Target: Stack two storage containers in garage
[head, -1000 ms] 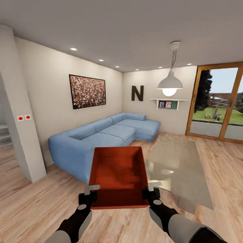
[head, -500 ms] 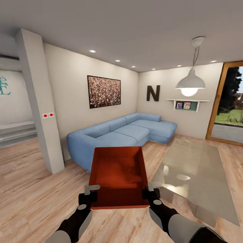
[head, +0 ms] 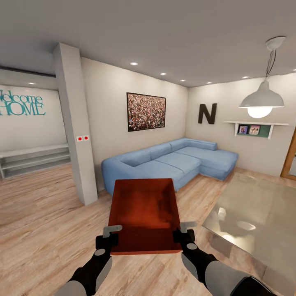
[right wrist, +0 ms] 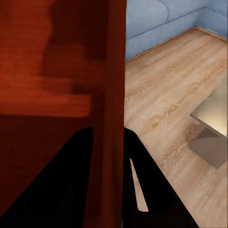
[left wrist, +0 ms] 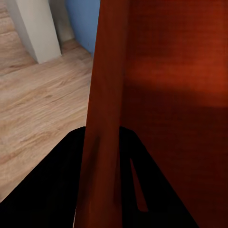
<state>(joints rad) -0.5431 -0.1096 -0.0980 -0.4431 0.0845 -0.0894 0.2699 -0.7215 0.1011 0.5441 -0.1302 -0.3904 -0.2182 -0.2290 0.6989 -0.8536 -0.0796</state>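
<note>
I carry one orange-red storage container (head: 144, 213) level in front of me, above the living room's light wood-plank flooring (head: 41, 230). My left gripper (head: 111, 232) is shut on the container's left wall near its front corner. My right gripper (head: 184, 230) is shut on the right wall at the matching corner. In the left wrist view the container wall (left wrist: 107, 114) runs between the two dark fingers (left wrist: 61, 185). The right wrist view shows the other wall (right wrist: 115, 109) clamped between its dark fingers (right wrist: 142, 190) in the same way.
A blue corner sofa (head: 168, 162) stands straight ahead against the wall. A glass table (head: 255, 213) lies low on the right. A pale pillar (head: 76, 123) stands ahead on the left, with an opening and low shelves (head: 33, 158) beyond it. A pendant lamp (head: 263, 98) hangs at upper right.
The whole view has swung to the left: sofa, picture and lamp slid right, the glass doors left the picture, and the lettered wall came in. Both grippers hold the container as before.
</note>
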